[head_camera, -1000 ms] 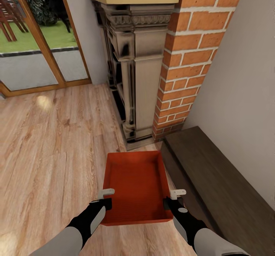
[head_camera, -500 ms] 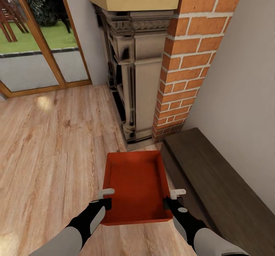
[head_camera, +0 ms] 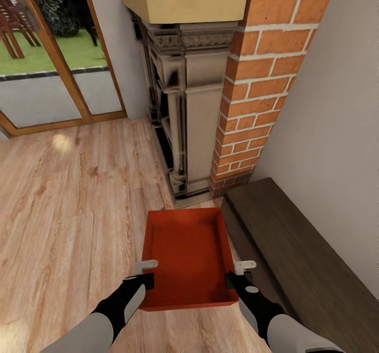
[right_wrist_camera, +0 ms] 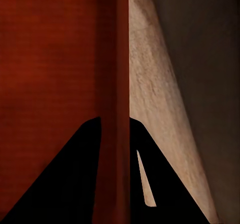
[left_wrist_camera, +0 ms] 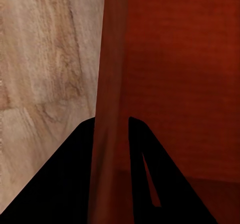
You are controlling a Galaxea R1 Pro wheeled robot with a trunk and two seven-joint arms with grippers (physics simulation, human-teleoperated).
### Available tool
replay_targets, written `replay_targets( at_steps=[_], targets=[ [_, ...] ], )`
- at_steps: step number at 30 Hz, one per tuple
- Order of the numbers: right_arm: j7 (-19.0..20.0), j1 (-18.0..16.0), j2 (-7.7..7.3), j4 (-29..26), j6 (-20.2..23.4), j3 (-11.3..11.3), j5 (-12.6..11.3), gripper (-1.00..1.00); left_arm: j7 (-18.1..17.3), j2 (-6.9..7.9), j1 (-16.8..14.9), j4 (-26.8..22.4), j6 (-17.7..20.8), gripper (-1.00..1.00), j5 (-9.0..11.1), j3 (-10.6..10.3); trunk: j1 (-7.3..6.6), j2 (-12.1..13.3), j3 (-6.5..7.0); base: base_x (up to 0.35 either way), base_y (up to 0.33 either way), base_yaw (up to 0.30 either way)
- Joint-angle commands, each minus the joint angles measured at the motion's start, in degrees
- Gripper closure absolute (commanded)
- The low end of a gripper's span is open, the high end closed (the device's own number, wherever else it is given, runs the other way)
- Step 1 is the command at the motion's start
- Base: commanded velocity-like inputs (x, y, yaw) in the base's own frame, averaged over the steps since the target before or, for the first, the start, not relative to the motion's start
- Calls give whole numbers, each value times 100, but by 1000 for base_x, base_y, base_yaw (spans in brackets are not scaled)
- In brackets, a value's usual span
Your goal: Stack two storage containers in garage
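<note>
I have the left tool [head_camera: 149, 274] and right tool [head_camera: 238, 274] each pinching a side wall of the storage container [head_camera: 187, 255], apparently just above the wood floor [head_camera: 68, 211], fireplace [head_camera: 195, 100] at twelve o'clock.

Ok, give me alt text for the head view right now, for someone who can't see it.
Both grippers, left and right, clamp the side walls of an empty orange-red storage container above a light wood plank floor. Ahead stands a brick fireplace, a dark low cabinet to the right.
</note>
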Motion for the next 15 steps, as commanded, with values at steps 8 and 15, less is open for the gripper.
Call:
replay_targets(
  at_steps=[8, 15],
  targets=[
    [-36, -2, 4, 69, 4, -58, 48, 100, 270, 9, -4, -31, 47, 100, -123, 32, -176, 320, 140, 0, 0, 0],
    [-44, -2, 14, 69, 49, -59, 31, 100, 270, 9, -4, -9, 47, 100, -123, 32, -330, 600, 266, 0, 0, 0]
  ],
)
